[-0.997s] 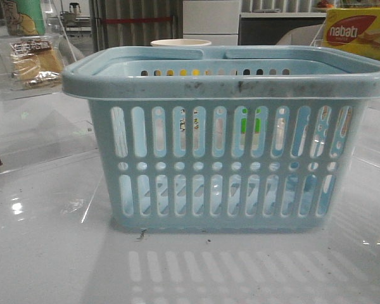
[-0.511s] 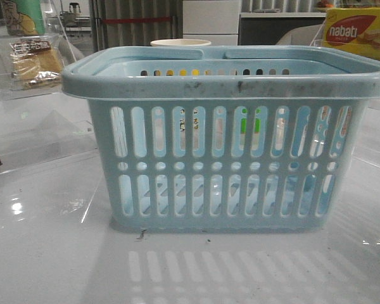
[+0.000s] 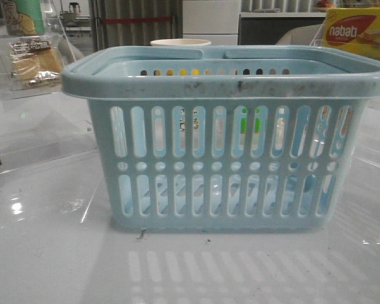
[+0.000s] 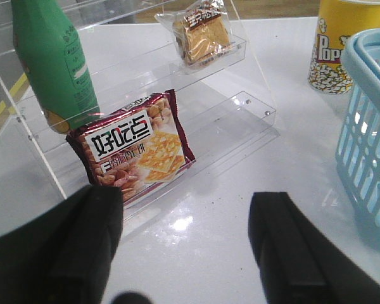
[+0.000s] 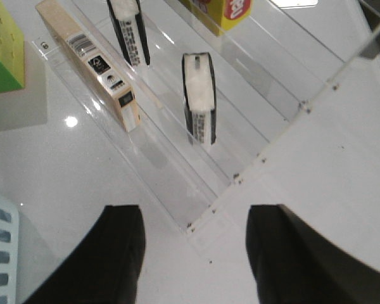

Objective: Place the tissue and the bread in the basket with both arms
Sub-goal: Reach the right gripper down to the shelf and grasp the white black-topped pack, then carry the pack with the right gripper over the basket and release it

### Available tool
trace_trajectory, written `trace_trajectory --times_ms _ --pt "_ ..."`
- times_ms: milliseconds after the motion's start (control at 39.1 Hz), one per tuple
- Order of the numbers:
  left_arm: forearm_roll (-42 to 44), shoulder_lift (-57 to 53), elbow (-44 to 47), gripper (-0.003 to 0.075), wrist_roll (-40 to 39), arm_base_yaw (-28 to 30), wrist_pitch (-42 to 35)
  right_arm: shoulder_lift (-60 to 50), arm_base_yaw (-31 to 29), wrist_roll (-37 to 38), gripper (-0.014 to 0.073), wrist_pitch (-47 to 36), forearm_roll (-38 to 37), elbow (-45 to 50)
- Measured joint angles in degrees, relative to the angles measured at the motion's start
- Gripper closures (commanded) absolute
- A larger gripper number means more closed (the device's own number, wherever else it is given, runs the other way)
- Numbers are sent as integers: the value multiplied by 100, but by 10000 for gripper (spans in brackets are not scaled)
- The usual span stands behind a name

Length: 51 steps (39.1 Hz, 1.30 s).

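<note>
Task barely begun: the basket (image 3: 225, 136) appears empty, the bread (image 4: 204, 35) sits on the far clear shelf, the tissue (image 5: 199, 96) on the right-hand shelf, left gripper (image 4: 190, 247) and right gripper (image 5: 193, 253) spread wide, holding nothing.

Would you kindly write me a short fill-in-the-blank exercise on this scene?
1. The bread lies on a clear ____ shelf.
2. The left gripper has its fingers ____, with nothing between them.
3. The plastic basket is light ____.
4. The popcorn cup beside the basket is mainly ____.

Missing words: acrylic; open; blue; yellow
</note>
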Motion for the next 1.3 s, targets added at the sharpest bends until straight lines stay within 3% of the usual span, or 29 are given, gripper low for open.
trace_trajectory --times_ms 230,511,563,614,690,742,1074,1304 --pt "0 0 0 234 -8 0 0 1586 0 0 124 -11 -359 -1112" --pt "0 0 0 234 -48 0 0 2658 0 0 125 -495 -452 -1398" --pt "0 0 0 234 -48 0 0 2744 0 0 157 -638 -462 -1398" --pt "0 0 0 234 -48 0 3 2807 0 0 260 -742 -462 -1398" --pt "0 0 0 234 -48 0 3 2843 0 0 389 -805 -462 -1398" --pt "0 0 0 234 -48 0 3 2843 0 0 425 -827 -462 -1398" --pt "0 0 0 234 -48 0 3 2344 19 0 438 -592 -354 -1398" --pt "0 0 0 234 -48 0 3 1358 441 0 438 -329 -321 -1429"
